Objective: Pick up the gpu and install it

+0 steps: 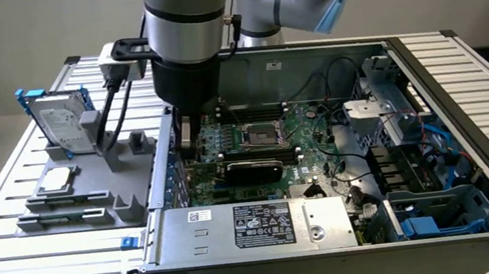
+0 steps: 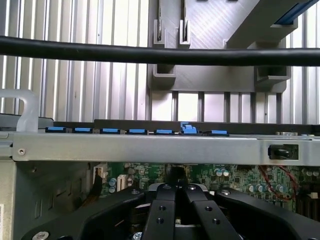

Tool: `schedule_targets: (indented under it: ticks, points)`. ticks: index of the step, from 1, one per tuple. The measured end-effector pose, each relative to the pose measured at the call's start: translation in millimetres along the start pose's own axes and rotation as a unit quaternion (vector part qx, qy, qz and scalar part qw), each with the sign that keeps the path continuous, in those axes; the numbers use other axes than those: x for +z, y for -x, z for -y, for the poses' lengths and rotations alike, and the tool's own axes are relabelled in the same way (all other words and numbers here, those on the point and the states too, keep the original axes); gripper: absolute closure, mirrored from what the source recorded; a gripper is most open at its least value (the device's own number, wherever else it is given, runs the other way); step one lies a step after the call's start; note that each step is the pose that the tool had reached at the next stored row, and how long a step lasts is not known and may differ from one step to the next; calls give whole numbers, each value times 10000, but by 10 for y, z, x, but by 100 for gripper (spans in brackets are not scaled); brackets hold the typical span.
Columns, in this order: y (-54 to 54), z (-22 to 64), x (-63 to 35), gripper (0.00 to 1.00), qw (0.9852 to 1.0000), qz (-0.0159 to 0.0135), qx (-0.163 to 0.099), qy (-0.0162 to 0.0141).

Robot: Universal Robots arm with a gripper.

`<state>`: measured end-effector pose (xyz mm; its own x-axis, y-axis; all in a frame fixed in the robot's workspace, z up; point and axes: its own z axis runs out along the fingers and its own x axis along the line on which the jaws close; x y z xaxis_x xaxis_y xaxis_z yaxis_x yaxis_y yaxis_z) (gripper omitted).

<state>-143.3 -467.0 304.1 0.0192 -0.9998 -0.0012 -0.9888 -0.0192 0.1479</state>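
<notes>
My black claw point(image 2: 176, 192) is clenched tight over the green motherboard point(image 1: 303, 125), just beside the black-shrouded green gpu card point(image 1: 253, 168), so I judge that a straight, even downward press seats it best.

The gpu point(image 1: 253, 170) had a black cover, and the motherboard point(image 1: 303, 127) was green. The hard drive point(image 1: 63, 126) was silver with a blue frame. The gripper point(image 2: 176, 192) was black, and the table point(image 1: 30, 272) had silver stripes.

The arm point(image 1: 186, 67) hides neither end of the gpu point(image 1: 253, 170). Whether the closed gripper point(image 2: 176, 189) grips anything cannot be told. A blurred cable point(image 2: 150, 55) crosses.
</notes>
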Motion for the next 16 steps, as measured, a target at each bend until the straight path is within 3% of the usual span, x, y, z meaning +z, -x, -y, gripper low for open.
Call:
schedule_targets:
  ticks: [8, 13, 16]
  points:
    - [55, 1, 0, 89, 10000, 2, 12, 23]
    - [54, 3, -33, 89, 9999, 5, 14, 157]
    - [53, 12, -35, 89, 9998, 5, 14, 179]
